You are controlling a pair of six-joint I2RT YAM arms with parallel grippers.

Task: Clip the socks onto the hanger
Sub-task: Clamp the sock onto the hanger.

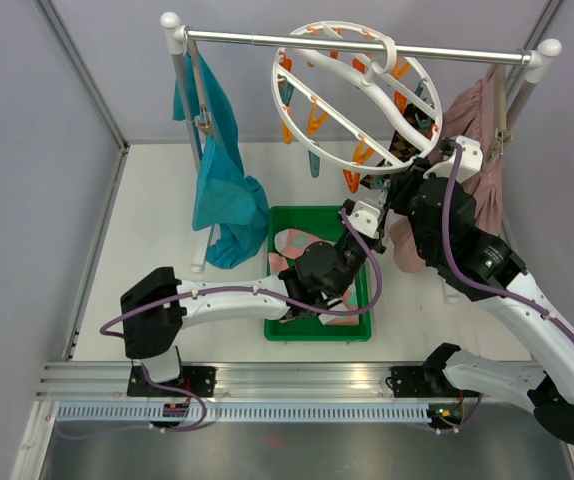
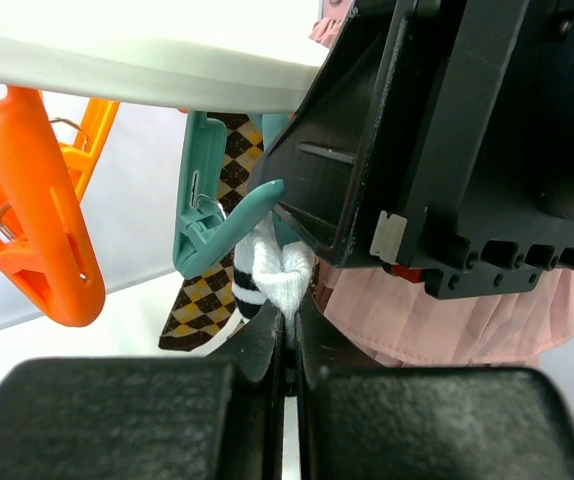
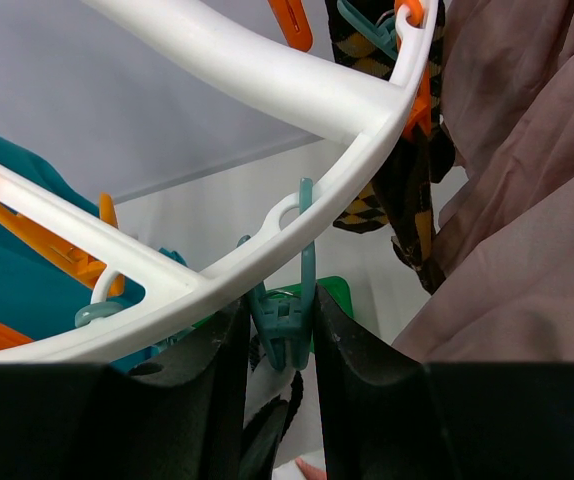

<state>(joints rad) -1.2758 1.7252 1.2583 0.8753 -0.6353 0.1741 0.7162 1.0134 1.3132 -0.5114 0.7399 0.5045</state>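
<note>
Left arm extends rightward, wrist angled upward; left gripper jaws fully closed. Right arm reaches forward and leftward; right gripper jaws partly closed, clamping.

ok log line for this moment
left gripper: shut on white sock | right gripper: shut on teal clip | sock: at clip

No text, label, brand, number or sign can be read in any of the views; the small pale tag on the black housing in the left wrist view carries no legible marks
</note>
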